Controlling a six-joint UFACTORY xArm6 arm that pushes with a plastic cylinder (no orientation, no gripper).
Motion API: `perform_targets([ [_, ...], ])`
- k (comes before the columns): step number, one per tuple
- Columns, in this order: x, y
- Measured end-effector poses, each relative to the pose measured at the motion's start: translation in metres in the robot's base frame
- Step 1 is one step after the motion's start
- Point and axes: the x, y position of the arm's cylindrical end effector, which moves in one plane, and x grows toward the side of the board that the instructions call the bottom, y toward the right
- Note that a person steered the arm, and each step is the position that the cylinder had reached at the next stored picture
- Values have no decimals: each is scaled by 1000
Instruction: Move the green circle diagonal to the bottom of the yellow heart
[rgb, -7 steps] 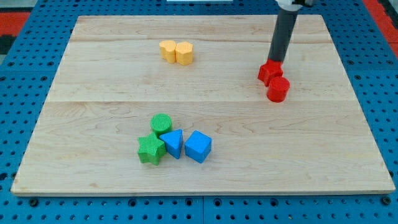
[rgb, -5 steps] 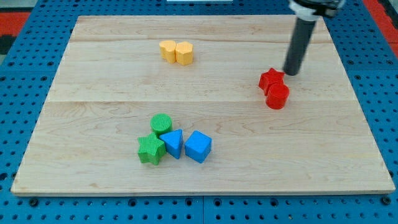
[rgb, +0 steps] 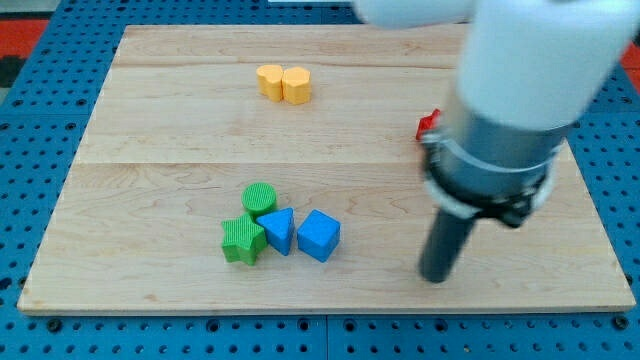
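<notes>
Comparing against the two earlier frames, a large displacement of the rod is recorded: from beside the red blocks at the view's upper right, the tip (rgb: 436, 278) has been carried down to the board's lower right, where it is now seen on bare wood. The arm's housing looms large and blurred over the right side, so the red star (rgb: 428, 124) is visible only as a sliver at its left edge; the second red block is hidden. No jaws exist on this rig, only the plain rod, so nothing can be said to be held.

The green circle (rgb: 259, 199) is unmoved. It sits in the lower-left cluster, touching the green star (rgb: 242, 241) below it and just beside the blue triangle (rgb: 277, 231), with the blue cube (rgb: 318, 236) at the cluster's right. The tip is well apart from this cluster, to its right and slightly lower.

The yellow heart (rgb: 270, 81) is at the view's top, touching a second yellow block (rgb: 296, 85) whose shape is not clear.

Judgement: the red blocks have been abandoned and an approach to the green circle has begun. No pushing of the target is yet done. A push from below, up the board, would be needed, and the star and triangle risk being dragged along.
</notes>
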Motion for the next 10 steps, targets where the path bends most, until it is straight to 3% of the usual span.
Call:
perform_targets([
  [2, 24, -119],
  [6, 6, -154],
  [10, -64, -155],
])
